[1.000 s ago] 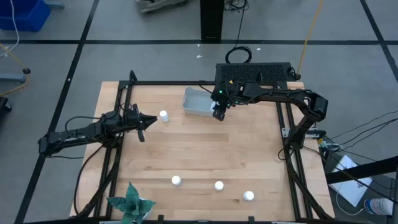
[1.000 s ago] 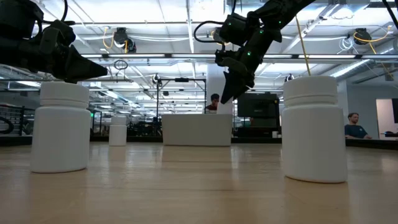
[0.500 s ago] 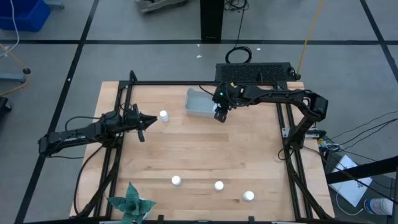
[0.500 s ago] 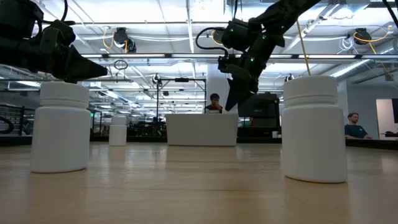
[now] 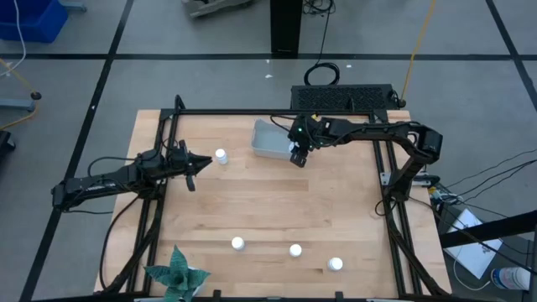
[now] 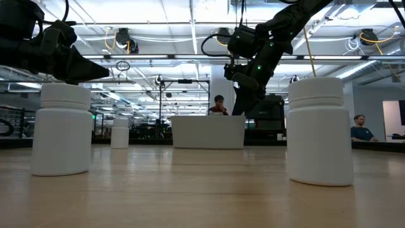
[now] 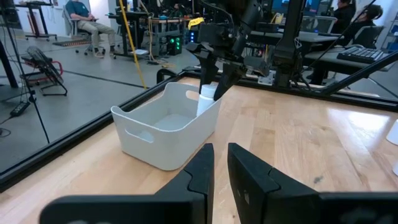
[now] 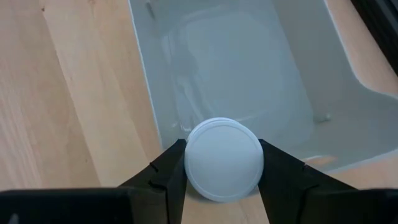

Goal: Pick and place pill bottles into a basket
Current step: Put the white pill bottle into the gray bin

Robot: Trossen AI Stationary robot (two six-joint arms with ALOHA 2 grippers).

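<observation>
The light grey-blue basket (image 5: pixel 270 138) stands on its base at the far middle of the table. My right gripper (image 5: pixel 298 155) is at its near right corner, shut on a white pill bottle (image 8: pixel 224 158). The bottle also shows in the left wrist view (image 7: pixel 206 101). My left gripper (image 5: pixel 197 162) hovers shut and empty at the table's left. One bottle (image 5: pixel 221 156) stands upright just right of it. Three bottles (image 5: pixel 237 244) (image 5: pixel 295 250) (image 5: pixel 336 264) stand upright near the front edge. My right gripper pinches the bottle between its two fingers (image 8: pixel 168 171), one on each side just below the round cap (image 8: pixel 224 146). The fingers come from above, pointing down. The bottle hangs upright, its lower part (image 7: pixel 205 107) down inside the basket beside the right end wall.
A green star-shaped paper plant (image 5: pixel 176 275) stands at the front left corner. Dark frame rails (image 5: pixel 252 112) run along the table's far, left and right edges. Bare wood lies between the basket and the front bottles. People sit in the room beyond (image 6: pixel 362 128).
My right gripper has gone a little toward the table's right edge and down with the bottle, which stays upright. The basket has slid a little toward the right edge with it.
</observation>
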